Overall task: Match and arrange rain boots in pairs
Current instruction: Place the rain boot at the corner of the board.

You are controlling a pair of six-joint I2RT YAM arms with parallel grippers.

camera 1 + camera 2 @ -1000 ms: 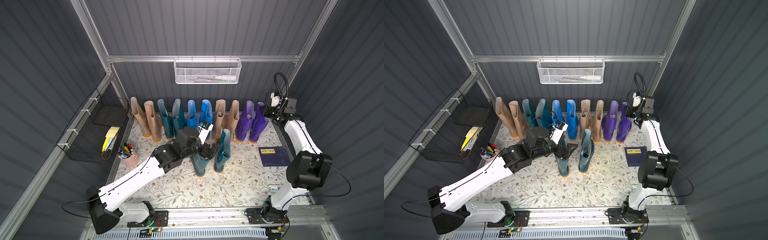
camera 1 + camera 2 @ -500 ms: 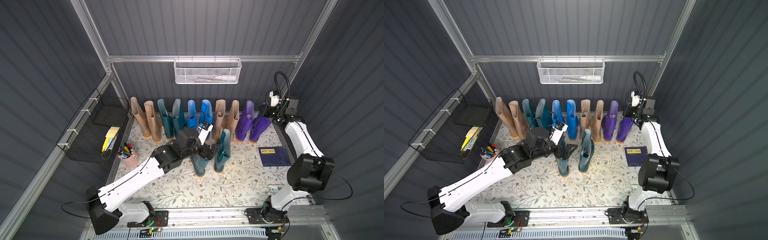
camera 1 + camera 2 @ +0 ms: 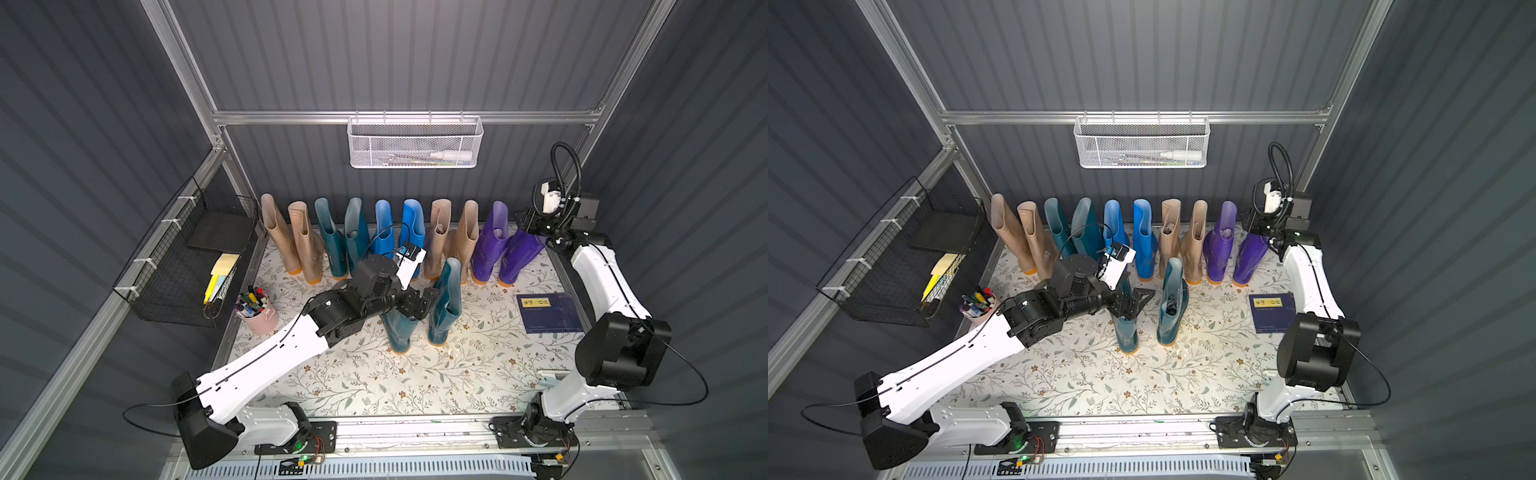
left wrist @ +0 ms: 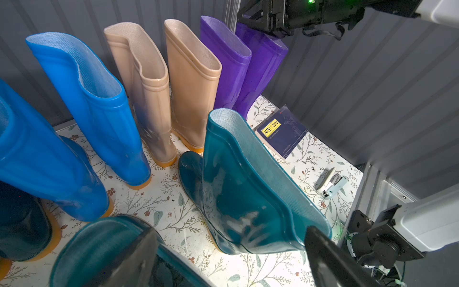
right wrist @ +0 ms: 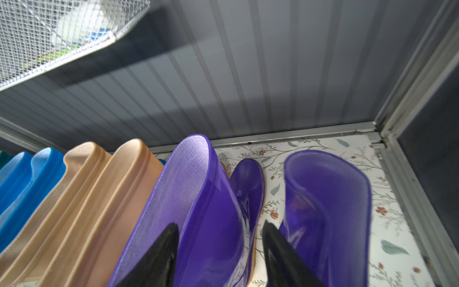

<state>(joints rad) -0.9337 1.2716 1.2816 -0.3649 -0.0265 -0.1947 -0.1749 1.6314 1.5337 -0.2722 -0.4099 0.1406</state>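
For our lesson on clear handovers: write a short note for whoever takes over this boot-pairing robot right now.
Left hand: open, at the top of one front teal boot.
Right hand: open, at the tops of the purple pair.
Behind, matched in a row: beige pair, teal pair, blue pair, second beige pair, then the purple pair.
Done: the front teal boot stands beside its partner, so all colours look paired.
Left: probably straighten the leaning purple boot; tidy the front two if needed.

Left arm (image 3: 270, 353) and right arm (image 3: 602, 278) both had glossy white shells, chunky black joints (image 3: 619, 357), a ribbed black hose (image 3: 578, 174), pointy black fingers (image 5: 154, 256), tiny green light (image 3: 297, 445).
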